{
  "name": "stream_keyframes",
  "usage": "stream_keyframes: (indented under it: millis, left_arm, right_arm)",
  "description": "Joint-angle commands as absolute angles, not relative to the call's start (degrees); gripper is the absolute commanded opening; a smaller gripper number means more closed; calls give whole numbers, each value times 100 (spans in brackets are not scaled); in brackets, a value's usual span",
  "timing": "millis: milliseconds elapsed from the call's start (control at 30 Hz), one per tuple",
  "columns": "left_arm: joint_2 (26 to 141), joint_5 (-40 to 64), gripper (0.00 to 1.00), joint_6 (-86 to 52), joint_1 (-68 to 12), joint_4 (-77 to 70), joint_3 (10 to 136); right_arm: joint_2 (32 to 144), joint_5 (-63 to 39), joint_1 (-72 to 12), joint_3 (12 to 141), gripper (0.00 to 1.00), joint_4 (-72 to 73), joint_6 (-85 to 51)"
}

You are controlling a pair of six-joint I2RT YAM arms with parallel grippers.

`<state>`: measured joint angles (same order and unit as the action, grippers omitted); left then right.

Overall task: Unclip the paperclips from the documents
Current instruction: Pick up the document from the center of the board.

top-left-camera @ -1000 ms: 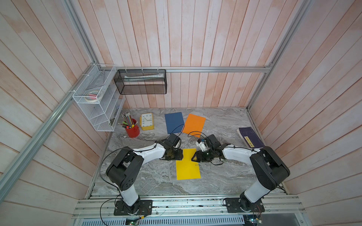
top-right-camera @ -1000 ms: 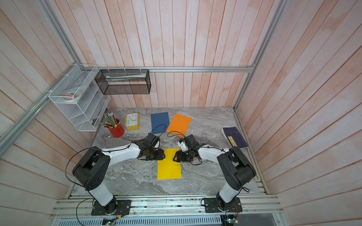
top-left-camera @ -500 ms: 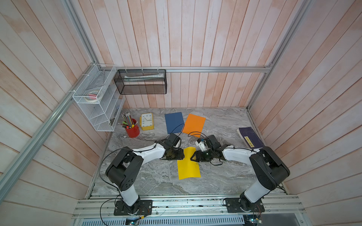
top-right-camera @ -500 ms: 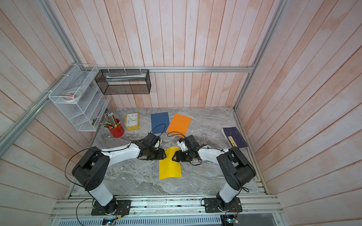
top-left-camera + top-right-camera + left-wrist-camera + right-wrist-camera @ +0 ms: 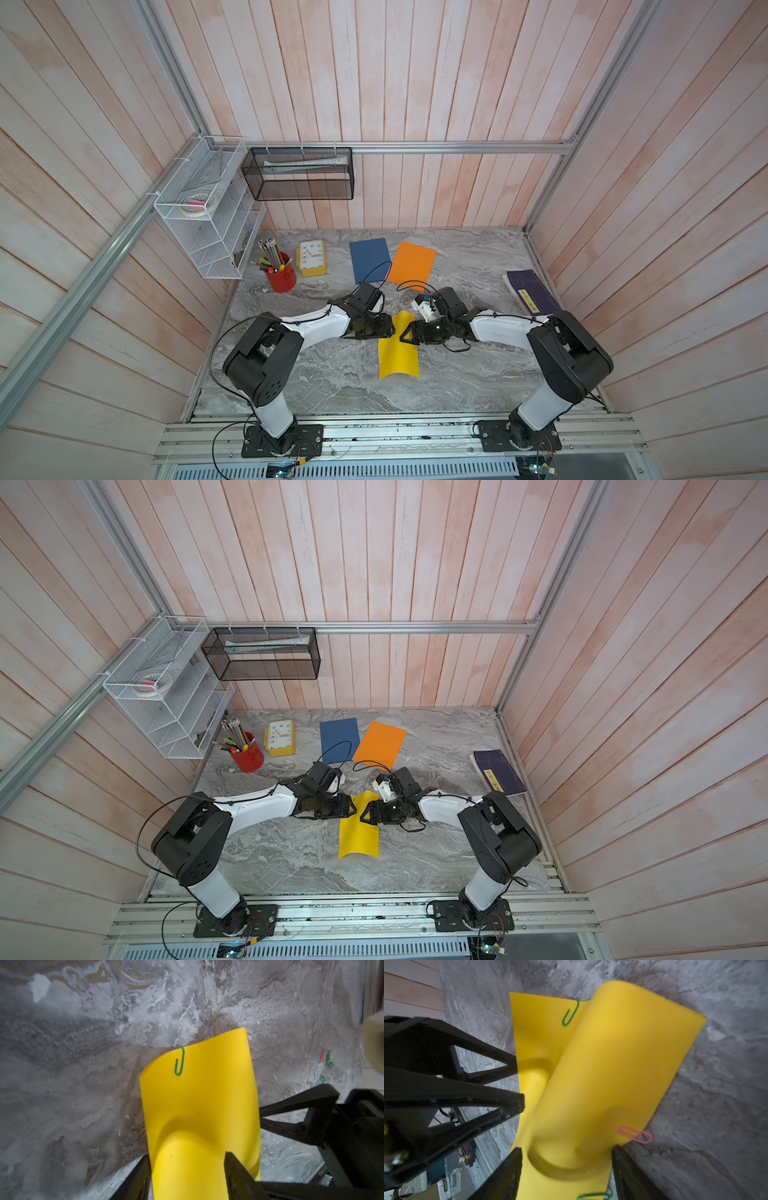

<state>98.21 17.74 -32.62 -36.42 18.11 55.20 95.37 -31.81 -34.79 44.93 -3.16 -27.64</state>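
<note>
A: Yellow document point(image 5: 398, 357)?
B: Mid-bench point(image 5: 324, 374), one end buckled up between left gripper point(image 5: 187, 1164) and right gripper point(image 5: 566, 1150).
A: Fingers point(image 5: 629, 1172)?
B: Both pairs apart, straddling the hump. Squeezing it or not, can't tell.
A: Clips?
B: Green paperclip point(image 5: 179, 1061) on the buckled end's edge, pink paperclip point(image 5: 634, 1134) overhanging a side edge. Blue document point(image 5: 370, 259), orange document point(image 5: 411, 266) flat further back.

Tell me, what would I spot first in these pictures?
The bright yellow sheet, humped up in the middle of the table between the left gripper and right gripper. A green paperclip hooks its back end, near the grippers, and a pink paperclip sits on another edge.
</note>
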Motion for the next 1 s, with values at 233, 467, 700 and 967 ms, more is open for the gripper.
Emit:
stream_keyframes:
  millis: [233,467,700,967]
  left_arm:
    - [9790,1959,58,-3326,-3638,1571,5381]
    - [9776,1986,58,-3322,-3638,1561,5366]
    - [9733,1969,57,-3322,-3638,1560,5356]
    - [9662,1896,58,-3296,-3622,1624,5379]
  right_arm:
    - [9856,-3141,-3655,4359,74,-514,-3013]
    - [9947,-3182,-3713,4412,74,-402,-3107]
    - [9901,-3117,-3720,4368,64,-365,-3137]
    - [9733,-3093,-3708,4316,51,-224,-3155]
